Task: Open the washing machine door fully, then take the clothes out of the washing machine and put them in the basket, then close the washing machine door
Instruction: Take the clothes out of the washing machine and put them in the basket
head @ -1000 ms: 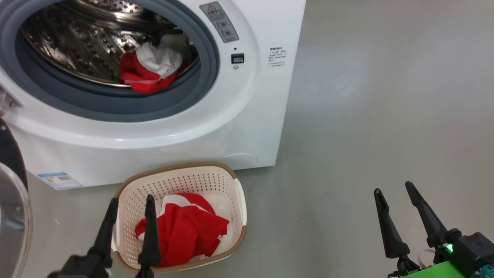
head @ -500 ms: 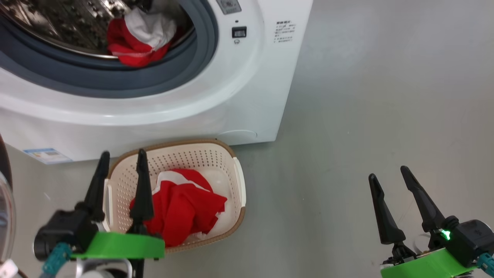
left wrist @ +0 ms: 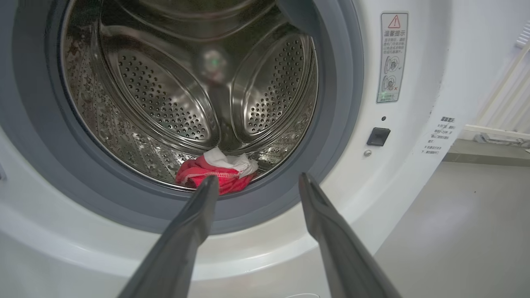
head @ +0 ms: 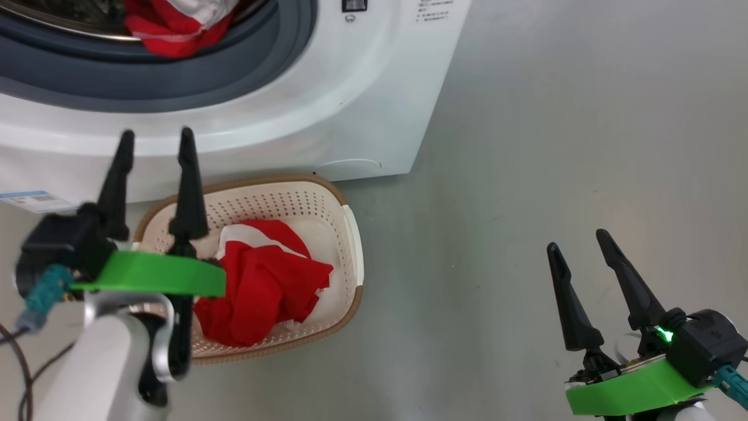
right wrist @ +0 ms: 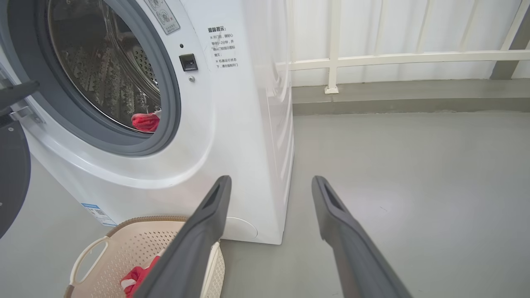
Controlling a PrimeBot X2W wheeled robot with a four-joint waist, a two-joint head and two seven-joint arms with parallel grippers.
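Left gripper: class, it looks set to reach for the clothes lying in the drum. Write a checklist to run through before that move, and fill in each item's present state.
1. Left gripper open and empty: ok.
2. Washing machine door swung aside, opening unobstructed: ok.
3. Red and white clothes in sight at the front edge of the drum: ok.
4. Clothes free of the grey gasket: cannot tell.
5. Basket on the floor before the washing machine, with room beside the red garment in it: ok.
6. Right gripper open, over bare floor, apart from the washing machine: ok.
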